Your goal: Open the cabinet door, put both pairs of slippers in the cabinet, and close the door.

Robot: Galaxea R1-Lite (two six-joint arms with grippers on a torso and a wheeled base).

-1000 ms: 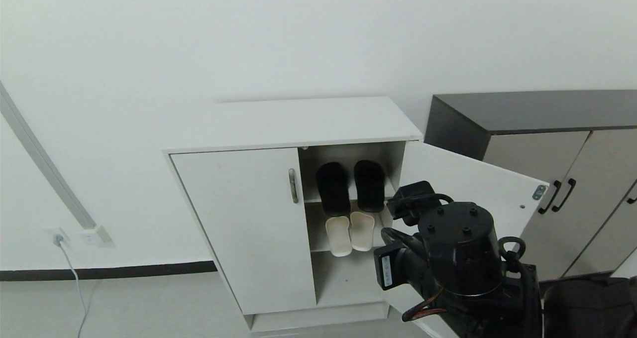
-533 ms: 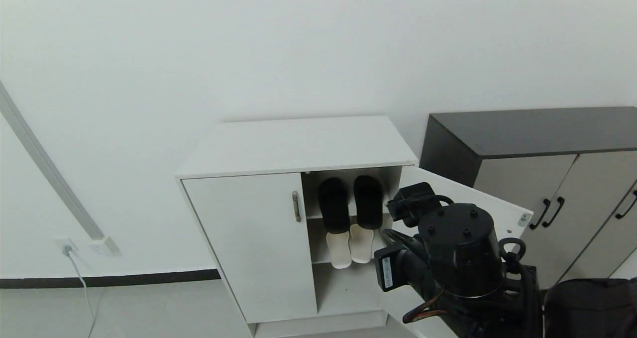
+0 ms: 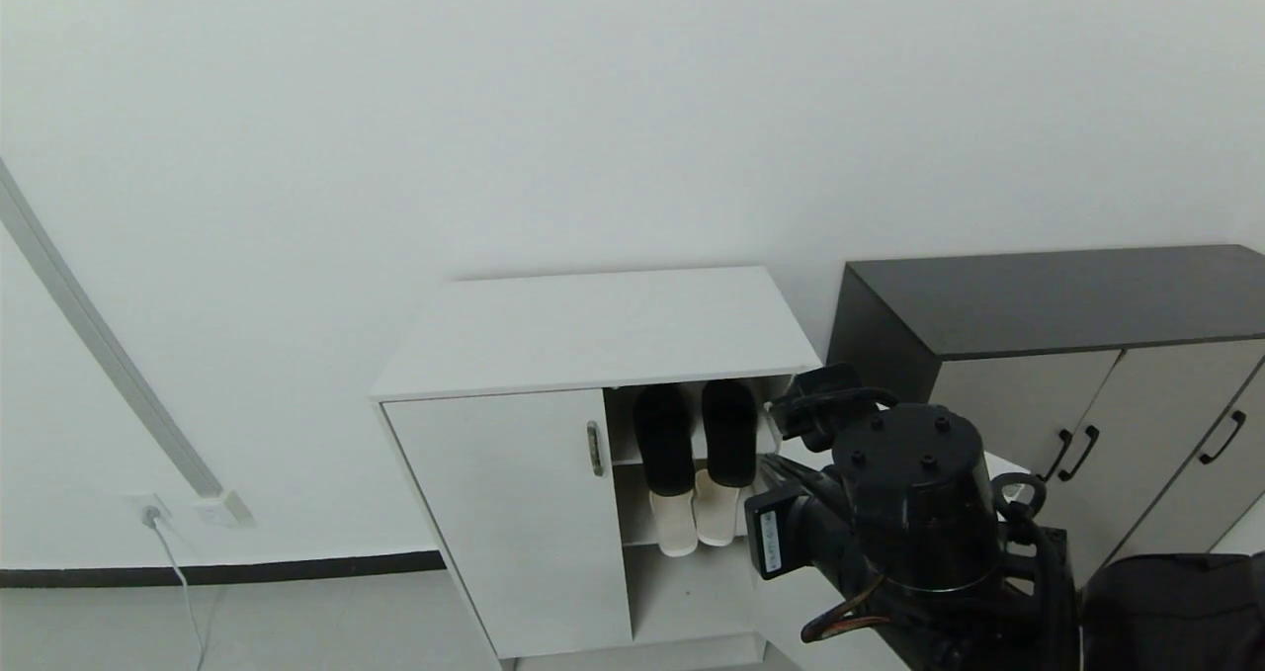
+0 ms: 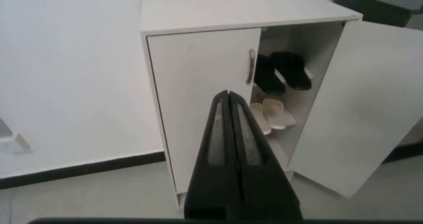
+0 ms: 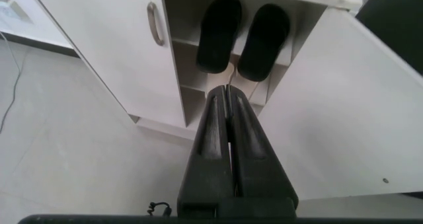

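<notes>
1. While the right arm (image 3: 889, 513) stretches toward the cabinet (image 3: 603, 330), the right hand (image 5: 228, 92) points at its open shelves, short of them.
2. The left hand (image 4: 229, 95) points at the shut left door (image 4: 198, 98), well apart from it.
3. The cabinet stands on a grey floor (image 3: 247, 622) against a white wall (image 3: 494, 108), with a dark cabinet (image 3: 1048, 295) just beside it and a socket (image 3: 148, 510) low on the wall.
4. The right door (image 4: 350, 112) stands wide open. Black slippers (image 3: 697, 434) sit on the upper shelf and white slippers (image 3: 695, 518) on the shelf below, each pair side by side and jutting over the edge.
5. Both hands have fingers pressed together, holding nothing.
</notes>
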